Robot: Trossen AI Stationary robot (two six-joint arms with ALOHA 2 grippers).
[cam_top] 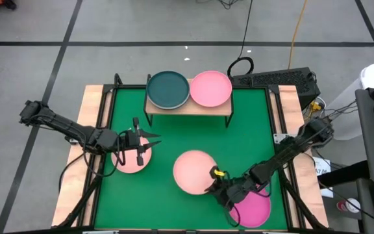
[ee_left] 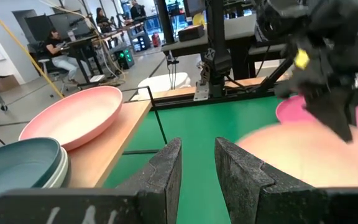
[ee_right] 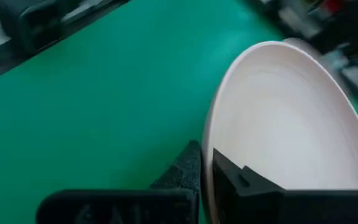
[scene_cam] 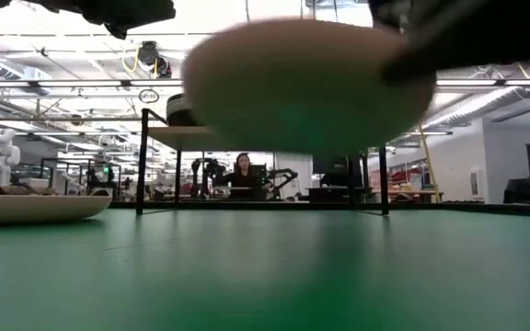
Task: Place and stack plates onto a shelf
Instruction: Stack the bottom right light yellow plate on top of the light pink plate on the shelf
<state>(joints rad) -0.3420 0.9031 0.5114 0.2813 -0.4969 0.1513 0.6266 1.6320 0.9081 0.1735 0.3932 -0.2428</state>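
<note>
On the wooden shelf (cam_top: pixel 188 108) at the table's far side rest a dark teal plate (cam_top: pixel 167 90) and a pink plate (cam_top: pixel 210 88). A light pink plate (cam_top: pixel 193 171) is near the table's middle, with my right gripper (cam_top: pixel 214 180) shut on its near right rim. In the low view this plate (scene_cam: pixel 311 87) is clear of the green table. A magenta plate (cam_top: pixel 253 210) lies flat under my right arm. At the left, my left gripper (cam_top: pixel 153 138) hovers open above another pink plate (cam_top: pixel 130 161), which lies flat on the table. My right gripper pinches the light pink plate's rim (ee_right: pixel 209 155) between its two fingers, one on the plate's inner face (ee_right: pixel 238 180) and one on its outer side. The fingers come slanting down from the table's near right. The plate is lifted clear of the table and tilted.
The shelf stands on thin black legs (scene_cam: pixel 141 161). Wooden strips (cam_top: pixel 93 117) border the green table top on the left and right. In the left wrist view the teal plate (ee_left: pixel 17 163) and the pink plate (ee_left: pixel 73 115) sit side by side on the shelf.
</note>
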